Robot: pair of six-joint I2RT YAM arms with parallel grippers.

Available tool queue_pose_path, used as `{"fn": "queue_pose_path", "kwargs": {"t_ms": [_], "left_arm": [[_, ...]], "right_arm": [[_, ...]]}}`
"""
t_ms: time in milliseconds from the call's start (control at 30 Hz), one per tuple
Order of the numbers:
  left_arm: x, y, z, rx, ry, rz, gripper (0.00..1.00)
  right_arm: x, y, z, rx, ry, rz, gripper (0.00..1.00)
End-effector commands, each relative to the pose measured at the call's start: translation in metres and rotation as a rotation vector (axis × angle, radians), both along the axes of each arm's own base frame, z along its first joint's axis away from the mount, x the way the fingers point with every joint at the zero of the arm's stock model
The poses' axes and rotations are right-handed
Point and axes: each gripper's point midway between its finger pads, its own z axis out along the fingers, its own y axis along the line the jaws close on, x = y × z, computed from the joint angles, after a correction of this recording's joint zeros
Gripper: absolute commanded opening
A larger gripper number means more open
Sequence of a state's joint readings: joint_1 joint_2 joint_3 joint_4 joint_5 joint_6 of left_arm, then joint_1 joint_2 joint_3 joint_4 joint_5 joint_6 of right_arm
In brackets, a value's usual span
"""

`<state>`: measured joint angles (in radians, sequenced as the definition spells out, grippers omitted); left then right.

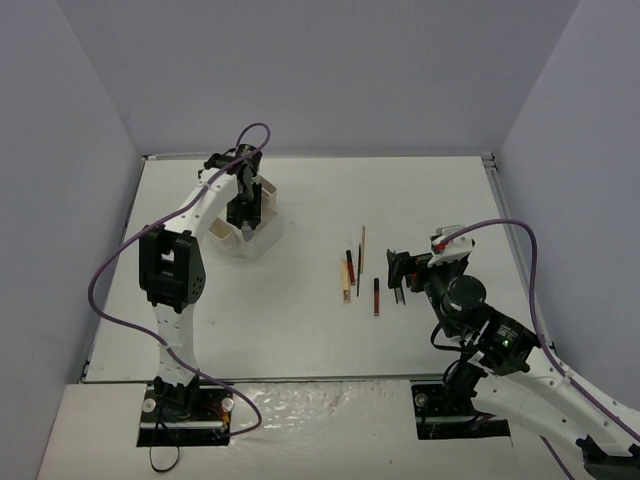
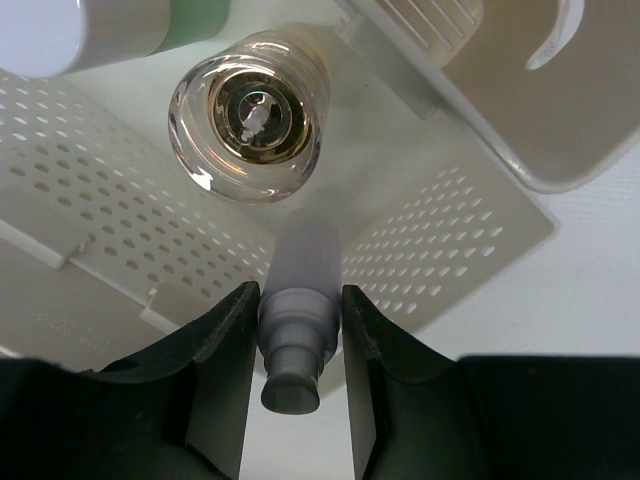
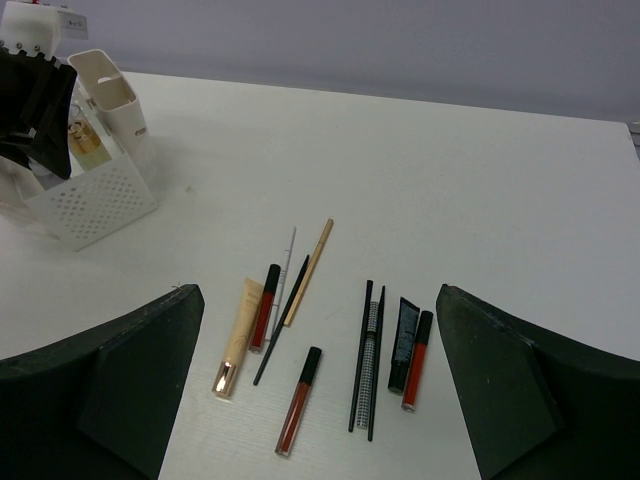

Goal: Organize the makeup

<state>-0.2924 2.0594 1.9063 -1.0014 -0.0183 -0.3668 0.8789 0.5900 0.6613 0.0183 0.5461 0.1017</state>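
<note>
My left gripper (image 2: 300, 305) is shut on a grey-lilac bottle (image 2: 305, 270), held by its neck over the white perforated box (image 2: 90, 200). A gold-capped clear bottle (image 2: 248, 120) stands in the box, and a pale green bottle (image 2: 195, 18) lies at the top edge. From above, the left gripper (image 1: 243, 215) hangs over the box (image 1: 262, 240). My right gripper (image 3: 320, 380) is open above loose makeup on the table: a tan tube (image 3: 238, 335), red glosses (image 3: 298, 402), black pencils (image 3: 365, 355), a black tube (image 3: 403, 335) and a tan pencil (image 3: 308, 272).
The sticks (image 1: 347, 278) lie mid-table, just left of the right gripper (image 1: 398, 270). The box (image 3: 90, 200) has a tall solid white compartment (image 3: 115, 100) beside its perforated part. Grey walls enclose the white table (image 1: 300, 340) on three sides.
</note>
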Motion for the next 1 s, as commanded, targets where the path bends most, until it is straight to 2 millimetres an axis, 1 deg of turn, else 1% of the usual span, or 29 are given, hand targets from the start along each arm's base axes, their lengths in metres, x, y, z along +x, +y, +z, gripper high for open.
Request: {"fn": "queue_pose_path", "kwargs": {"t_ms": [0,167,300,400,467,567,667,833,967], "left_arm": [[0.016,0.002,0.022,-0.015,-0.1,0.01,0.01],[0.014,0.003,0.014,-0.013,-0.089,0.016,0.1],[0.013,0.004,0.01,-0.01,-0.085,0.02,0.22],[0.013,0.004,0.01,-0.008,-0.082,0.021,0.27],[0.013,0.004,0.01,-0.009,-0.083,0.023,0.34],[0.013,0.005,0.01,-0.008,-0.076,0.026,0.38],[0.013,0.005,0.014,-0.009,-0.08,0.027,0.44],[0.013,0.008,0.025,-0.009,-0.099,0.032,0.49],[0.014,0.008,0.039,-0.018,-0.124,0.034,0.52]], "right_arm": [[0.004,0.002,0.012,0.041,-0.039,-0.021,1.0],[0.004,0.002,0.011,0.038,-0.039,-0.018,1.0],[0.003,0.003,0.012,0.039,-0.041,-0.012,1.0],[0.003,0.003,0.012,0.039,-0.041,-0.012,1.0],[0.003,0.004,0.011,0.039,-0.041,-0.009,1.0],[0.003,0.004,0.012,0.04,-0.041,-0.007,1.0],[0.003,0.004,0.013,0.042,-0.043,-0.007,1.0],[0.002,0.005,0.012,0.041,-0.043,0.004,1.0],[0.001,0.004,0.015,0.049,-0.05,0.006,1.0]]}}
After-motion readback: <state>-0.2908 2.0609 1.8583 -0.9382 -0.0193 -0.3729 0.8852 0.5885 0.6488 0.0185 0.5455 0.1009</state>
